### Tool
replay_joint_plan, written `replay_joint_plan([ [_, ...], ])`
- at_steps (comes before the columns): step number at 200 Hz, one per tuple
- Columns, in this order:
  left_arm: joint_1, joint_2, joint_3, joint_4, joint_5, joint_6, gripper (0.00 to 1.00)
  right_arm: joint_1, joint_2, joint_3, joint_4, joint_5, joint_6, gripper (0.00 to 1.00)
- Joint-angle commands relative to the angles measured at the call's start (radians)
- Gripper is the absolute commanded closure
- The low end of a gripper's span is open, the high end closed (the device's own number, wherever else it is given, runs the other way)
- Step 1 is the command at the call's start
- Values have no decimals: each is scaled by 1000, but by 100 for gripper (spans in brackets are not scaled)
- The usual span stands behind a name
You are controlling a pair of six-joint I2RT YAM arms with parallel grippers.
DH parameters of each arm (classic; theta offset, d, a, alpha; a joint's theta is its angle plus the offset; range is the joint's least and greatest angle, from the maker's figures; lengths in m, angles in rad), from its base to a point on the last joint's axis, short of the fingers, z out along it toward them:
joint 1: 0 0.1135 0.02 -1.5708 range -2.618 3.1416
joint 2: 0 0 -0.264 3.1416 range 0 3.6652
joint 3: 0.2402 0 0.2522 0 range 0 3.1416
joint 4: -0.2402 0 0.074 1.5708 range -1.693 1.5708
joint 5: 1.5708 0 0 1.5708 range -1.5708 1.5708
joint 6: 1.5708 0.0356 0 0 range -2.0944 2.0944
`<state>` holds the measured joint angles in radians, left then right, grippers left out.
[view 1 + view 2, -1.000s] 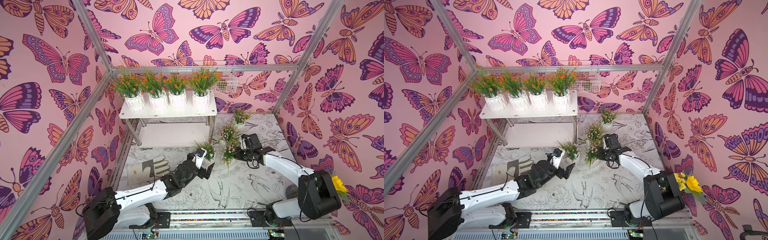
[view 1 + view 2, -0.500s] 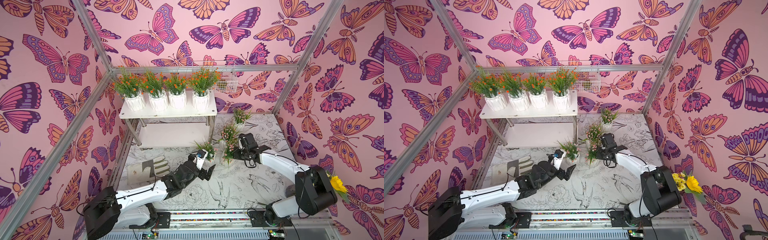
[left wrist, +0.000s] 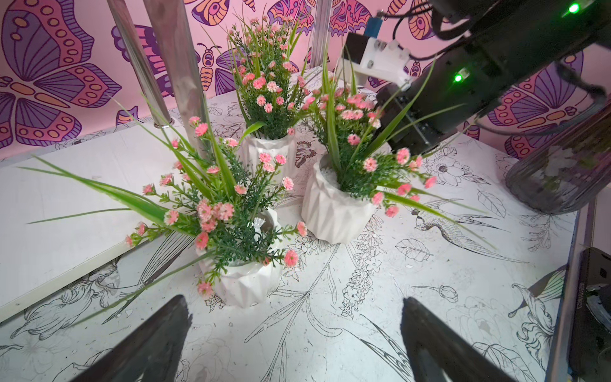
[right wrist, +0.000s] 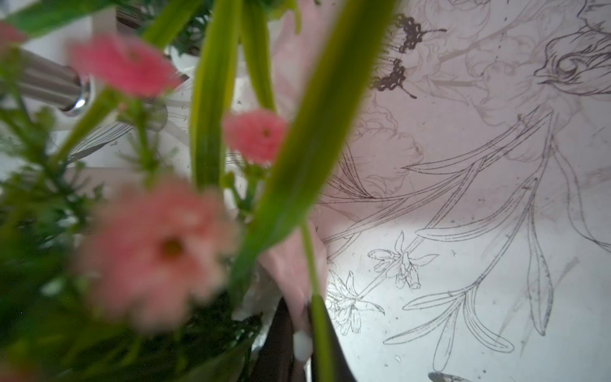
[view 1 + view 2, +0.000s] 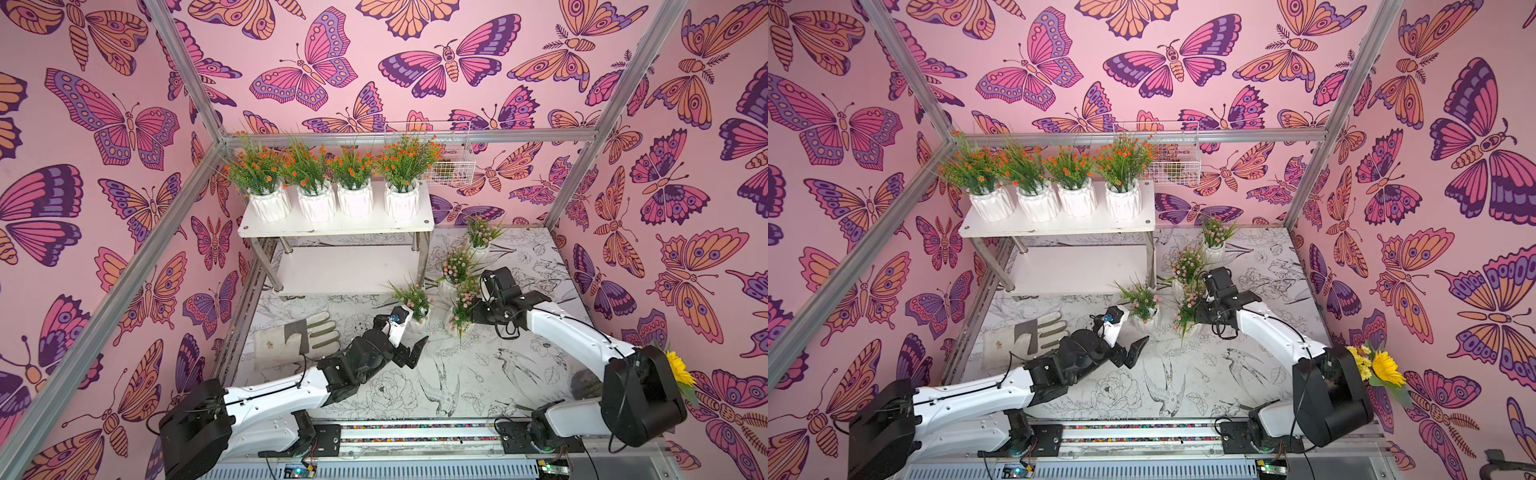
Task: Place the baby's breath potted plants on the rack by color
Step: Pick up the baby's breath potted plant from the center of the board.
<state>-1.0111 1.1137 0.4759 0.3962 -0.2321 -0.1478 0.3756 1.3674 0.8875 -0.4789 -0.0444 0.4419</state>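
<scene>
Our right claw [image 4: 299, 330] was pinched together in the sprigs of a pink plant [image 3: 334, 205], on a blade or the pot's rim, we couldn't tell; our left claw [image 3: 292, 301] hung wide apart. So thin a hold could let the pot tilt or slip when lifted and knock its neighbours [image 3: 264, 145]. It stood on the table [image 5: 478, 386] near the rack [image 5: 345, 270]: white faceted pot, green sprigs, tiny pink flowers.
</scene>
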Motion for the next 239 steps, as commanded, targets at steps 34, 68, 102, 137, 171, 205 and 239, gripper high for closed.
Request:
replay_joint_plan([
  [34,-24,-5,-31,32,10,23,0,6,-152,70,-142,-102,-51,100],
  [68,-33,5,-46,79,81,58,0,33,-202,113,-212,-160,-68,100],
  [102,-64,21,-44,119,113,90,0,114,-214,163,-260,-179,-71,100],
  [137,-107,54,-18,129,81,123,0,187,-216,192,-265,-177,-61,100],
  [171,-138,78,-8,169,43,139,0,235,-207,199,-257,-178,-55,100],
  [205,-157,104,3,210,-24,142,0,276,-197,199,-247,-179,-52,100],
  [239,-164,143,16,242,-59,146,0,310,-189,189,-221,-190,-44,100],
])
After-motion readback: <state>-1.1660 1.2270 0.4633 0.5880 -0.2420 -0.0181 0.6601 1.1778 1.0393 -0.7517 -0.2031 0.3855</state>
